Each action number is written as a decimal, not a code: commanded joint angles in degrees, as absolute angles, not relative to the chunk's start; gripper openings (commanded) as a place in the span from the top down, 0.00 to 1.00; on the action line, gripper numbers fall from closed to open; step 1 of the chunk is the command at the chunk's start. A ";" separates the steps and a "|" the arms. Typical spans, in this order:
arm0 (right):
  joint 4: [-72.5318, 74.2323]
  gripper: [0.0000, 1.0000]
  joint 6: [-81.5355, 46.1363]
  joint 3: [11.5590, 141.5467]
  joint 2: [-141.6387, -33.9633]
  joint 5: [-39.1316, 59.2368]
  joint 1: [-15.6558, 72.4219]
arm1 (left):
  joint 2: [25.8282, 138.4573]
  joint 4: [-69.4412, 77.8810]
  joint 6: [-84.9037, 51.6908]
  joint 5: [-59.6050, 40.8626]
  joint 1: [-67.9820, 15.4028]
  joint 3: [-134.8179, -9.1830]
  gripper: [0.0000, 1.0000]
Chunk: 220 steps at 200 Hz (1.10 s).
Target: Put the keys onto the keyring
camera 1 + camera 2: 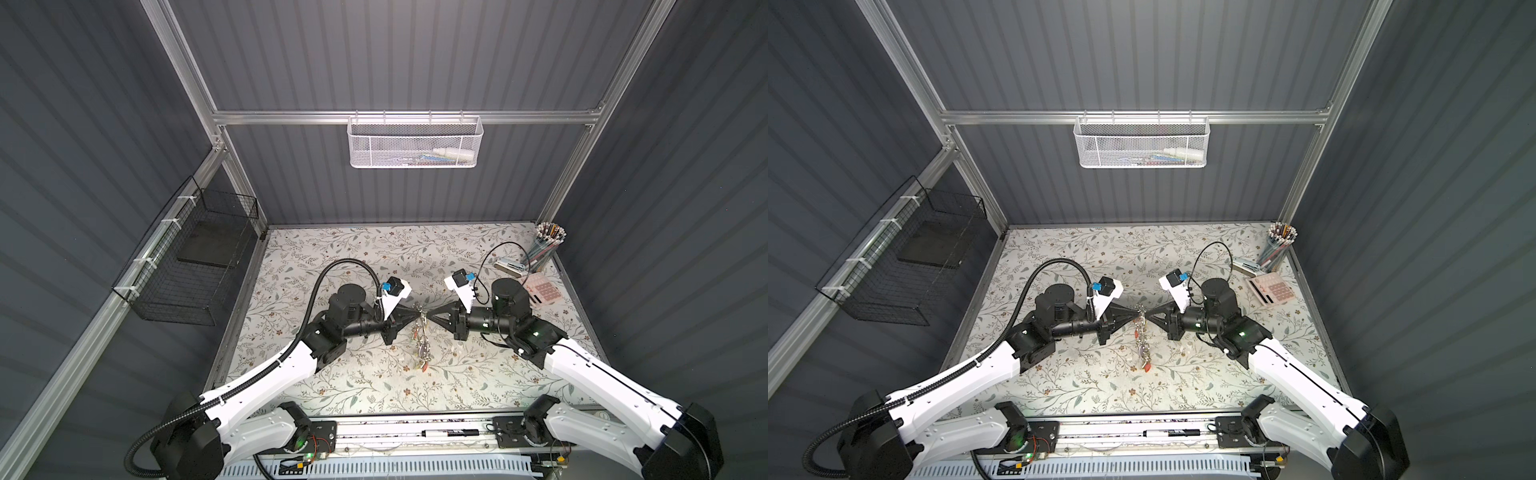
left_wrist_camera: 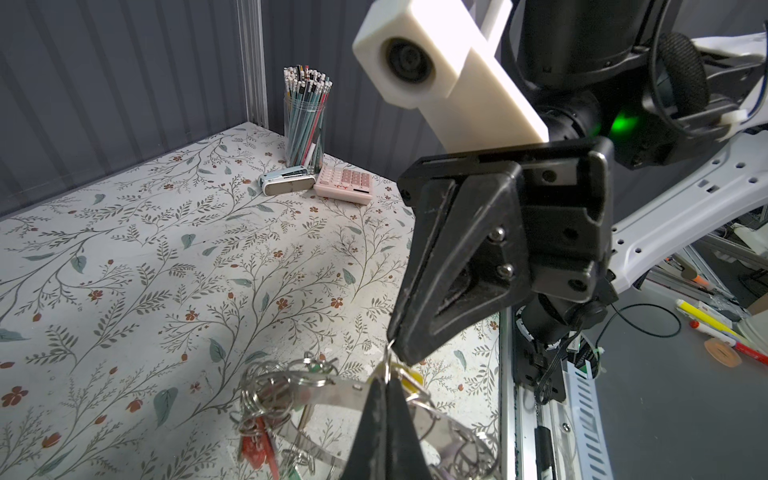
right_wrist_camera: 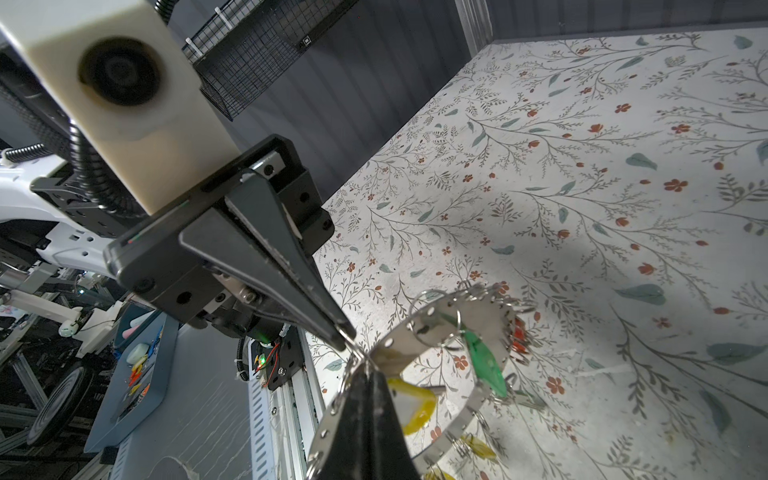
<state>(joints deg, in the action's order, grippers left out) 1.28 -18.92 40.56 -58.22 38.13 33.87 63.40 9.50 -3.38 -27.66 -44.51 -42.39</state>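
Observation:
The keyring (image 1: 422, 332) (image 1: 1143, 337), a flat grey metal hoop with many small split rings, hangs above the table's middle, held between my two grippers, which meet tip to tip. The left gripper (image 1: 417, 316) (image 1: 1135, 318) (image 2: 388, 384) and right gripper (image 1: 430, 318) (image 1: 1148, 319) (image 3: 365, 368) are both shut at the same spot on its upper rim, where a split ring (image 2: 389, 357) sits. Keys hang from the hoop (image 3: 492, 313): a yellow-tagged one (image 3: 412, 404) by the pinch, a green one (image 3: 484, 363) and a red one (image 2: 254, 449) further round.
At the back right stand a cup of pencils (image 1: 547, 245), a stapler (image 1: 510, 266) and a pink calculator (image 1: 544, 296). A black wire basket (image 1: 183, 266) hangs on the left wall and a white mesh basket (image 1: 414, 142) on the back rail. A marker (image 1: 451, 433) lies on the front rail.

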 commanded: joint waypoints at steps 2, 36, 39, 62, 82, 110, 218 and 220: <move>1.01 1.00 -19.94 42.28 -58.62 36.74 33.94 | 62.48 12.91 -3.08 -27.96 -44.91 -43.89 1.00; 0.58 1.00 -20.47 42.30 -58.86 35.46 33.94 | 62.01 13.18 -2.99 -27.40 -44.92 -43.41 1.00; 0.41 1.00 -20.40 42.28 -58.97 35.30 33.96 | 61.99 13.25 -2.99 -27.24 -44.96 -43.30 1.00; 0.50 1.00 -20.98 42.34 -59.75 35.73 34.00 | 61.37 14.79 -3.58 -26.37 -44.98 -42.56 1.00; 1.54 1.00 -21.79 41.84 -60.16 36.14 33.86 | 61.02 17.22 -4.89 -26.10 -44.94 -41.55 1.00; 1.78 1.00 -22.06 42.07 -60.79 36.78 33.77 | 60.56 21.23 -7.12 -25.15 -44.99 -39.71 1.00; 7.03 1.00 -25.59 40.88 -62.25 46.36 30.86 | 61.22 43.32 -16.66 -23.24 -44.98 -32.85 1.00; 7.03 1.00 -25.60 40.87 -62.30 46.48 30.85 | 61.27 43.86 -16.84 -23.28 -44.93 -32.76 1.00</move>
